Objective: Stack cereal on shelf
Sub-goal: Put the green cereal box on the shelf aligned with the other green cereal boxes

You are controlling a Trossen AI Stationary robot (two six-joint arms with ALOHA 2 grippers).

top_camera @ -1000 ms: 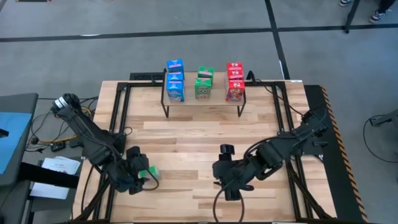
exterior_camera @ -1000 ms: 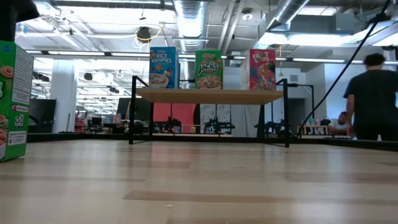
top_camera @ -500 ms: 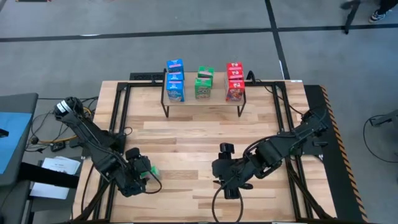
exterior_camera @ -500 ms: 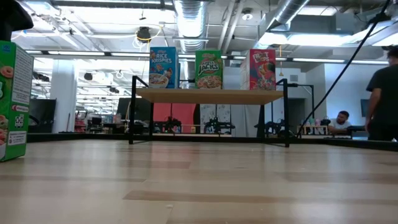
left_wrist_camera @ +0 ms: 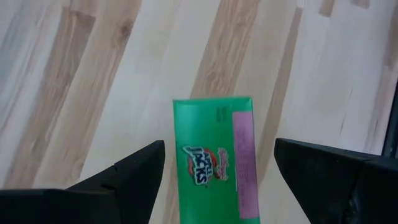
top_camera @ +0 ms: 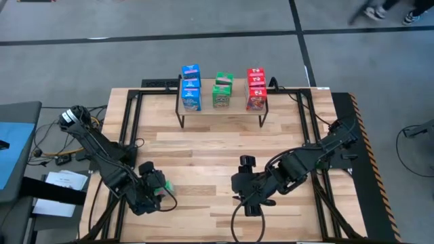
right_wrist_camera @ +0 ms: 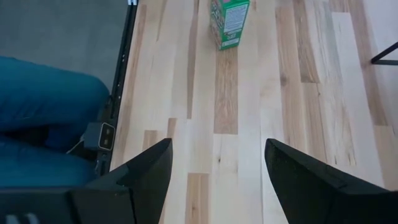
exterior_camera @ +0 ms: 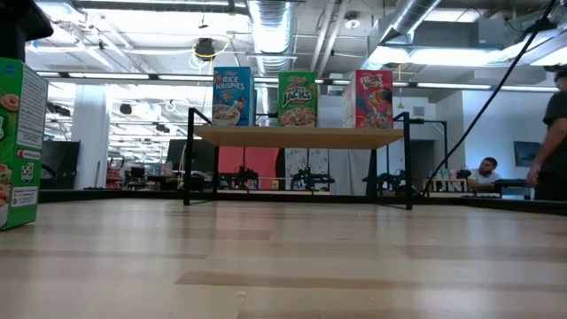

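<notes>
I see the low light-wood shelf on black metal legs (top_camera: pixel 220 108) at the table's far edge. On it stand small cardboard cereal boxes: blue ones (top_camera: pixel 191 88) at left, green ones (top_camera: pixel 222 90) in the middle, red ones (top_camera: pixel 255 89) at right. One green cereal box (left_wrist_camera: pixel 215 155) stands upright on the near-left tabletop.

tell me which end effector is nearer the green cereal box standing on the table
Left. The left end effector hangs right over the green cereal box, open fingers on either side of it. The right end effector waits open, well off toward the table's middle.
</notes>
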